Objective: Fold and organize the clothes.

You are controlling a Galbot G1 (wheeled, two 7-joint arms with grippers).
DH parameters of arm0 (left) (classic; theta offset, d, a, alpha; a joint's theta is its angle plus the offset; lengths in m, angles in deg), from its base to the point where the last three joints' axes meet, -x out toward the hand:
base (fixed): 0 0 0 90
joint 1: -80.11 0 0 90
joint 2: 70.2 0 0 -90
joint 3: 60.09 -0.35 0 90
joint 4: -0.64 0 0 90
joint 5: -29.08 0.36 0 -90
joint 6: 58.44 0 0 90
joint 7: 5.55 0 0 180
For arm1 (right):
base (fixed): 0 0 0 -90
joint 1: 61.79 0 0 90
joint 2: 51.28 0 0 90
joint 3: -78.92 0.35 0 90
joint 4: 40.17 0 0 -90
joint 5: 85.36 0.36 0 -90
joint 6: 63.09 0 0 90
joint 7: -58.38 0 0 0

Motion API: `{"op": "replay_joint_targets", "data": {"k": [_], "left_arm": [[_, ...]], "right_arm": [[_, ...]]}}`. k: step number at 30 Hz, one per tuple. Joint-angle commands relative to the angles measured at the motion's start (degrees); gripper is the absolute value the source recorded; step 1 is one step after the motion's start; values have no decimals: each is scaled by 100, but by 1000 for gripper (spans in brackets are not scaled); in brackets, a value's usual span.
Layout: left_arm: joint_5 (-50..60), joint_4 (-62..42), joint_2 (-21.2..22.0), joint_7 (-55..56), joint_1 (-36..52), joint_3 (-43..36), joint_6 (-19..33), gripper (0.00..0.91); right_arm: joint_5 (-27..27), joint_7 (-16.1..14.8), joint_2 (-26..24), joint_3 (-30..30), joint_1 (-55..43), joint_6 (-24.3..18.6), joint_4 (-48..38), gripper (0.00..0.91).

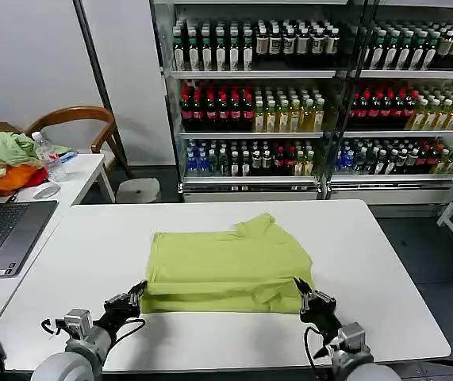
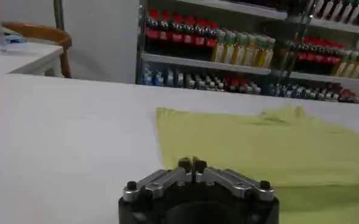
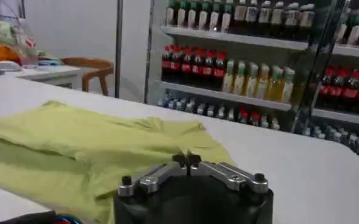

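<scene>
The clothes here are a lime yellow-green T-shirt (image 1: 226,266), lying folded into a flat rectangle in the middle of the white table (image 1: 385,262). A collar or sleeve part sticks out at its far right. My left gripper (image 1: 137,290) sits at the shirt's near left corner, fingertips nearly shut, with the cloth's edge pinched between them. My right gripper (image 1: 303,292) is at the near right corner, shut. In the left wrist view the left gripper (image 2: 192,164) has its tips nearly closed on the shirt (image 2: 277,146). The right gripper (image 3: 186,160) has its tips closed over the shirt (image 3: 75,146).
An open laptop (image 1: 4,234) lies on the side table at the left. Behind it are a heap of pale green, tan and orange garments (image 1: 8,163) and a water bottle (image 1: 47,159). A wooden chair (image 1: 75,119) and drink shelves (image 1: 289,103) stand farther back.
</scene>
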Motion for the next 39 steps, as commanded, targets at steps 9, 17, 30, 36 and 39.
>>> {"op": "replay_joint_targets", "data": {"k": [9,17,30,36,39], "left_arm": [[33,-463,15,-115,370,-155,31,50],[280,-644,96,-141,557,-309,89,907],[522,-764,125,-66,605,-277,281,907],[528,81,7,-5,-243,-65,261,907],[679,317,117,189,-470,-152,92,907]], "right_arm": [[46,61,114,-245,-573,214,-645,0],[24,166,287,-364,-730,313,-887,907],[116,391,175,-22,-283,379,-202,907],[116,559,120,25,401,354,113,907],[114,570,126,1,575,368,71,907]]}}
